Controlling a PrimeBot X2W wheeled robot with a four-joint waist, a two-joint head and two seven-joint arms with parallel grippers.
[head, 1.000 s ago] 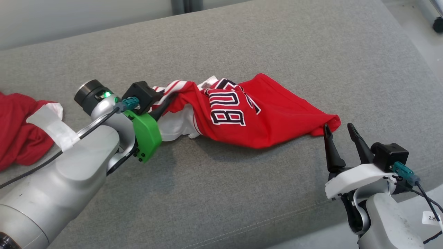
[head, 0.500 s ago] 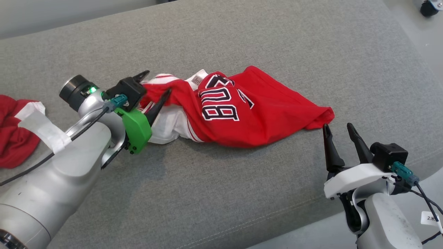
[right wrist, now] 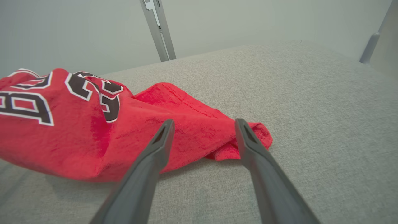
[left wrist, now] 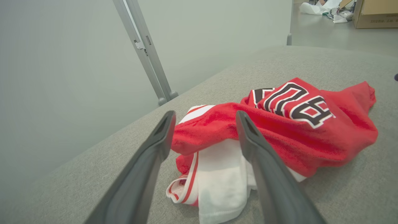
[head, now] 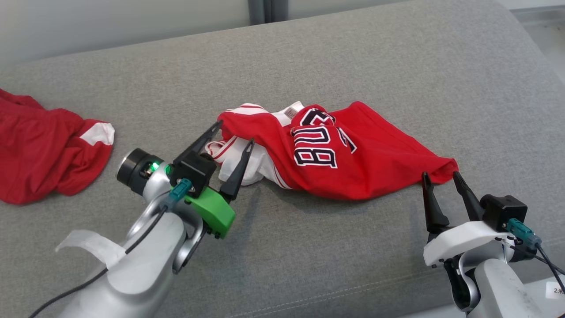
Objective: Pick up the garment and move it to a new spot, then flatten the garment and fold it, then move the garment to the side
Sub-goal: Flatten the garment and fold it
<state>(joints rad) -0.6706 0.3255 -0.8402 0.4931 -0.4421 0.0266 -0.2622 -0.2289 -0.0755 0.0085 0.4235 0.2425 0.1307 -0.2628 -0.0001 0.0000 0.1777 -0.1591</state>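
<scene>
The garment (head: 353, 159) is a red jersey with white trim and black-and-white lettering, lying crumpled on the grey cushion (head: 309, 66). My left gripper (head: 235, 132) stands open at its left end, fingers spread either side of the red and white folds, holding nothing. The left wrist view has the garment (left wrist: 279, 133) lying just past the fingertips (left wrist: 166, 119). My right gripper (head: 440, 176) is open at the garment's right corner, tips just short of the cloth. In the right wrist view that corner (right wrist: 248, 140) lies between and beyond the two fingers.
A second red and white garment (head: 44, 145) lies bunched at the cushion's left end. The cushion's front edge (head: 353, 291) runs below both arms. A metal post (left wrist: 146, 53) and a pale wall stand behind the cushion.
The left gripper has opened, let go of the garment's left end and drawn back toward me. The camera has shifted. The right gripper stays open by the right corner.
</scene>
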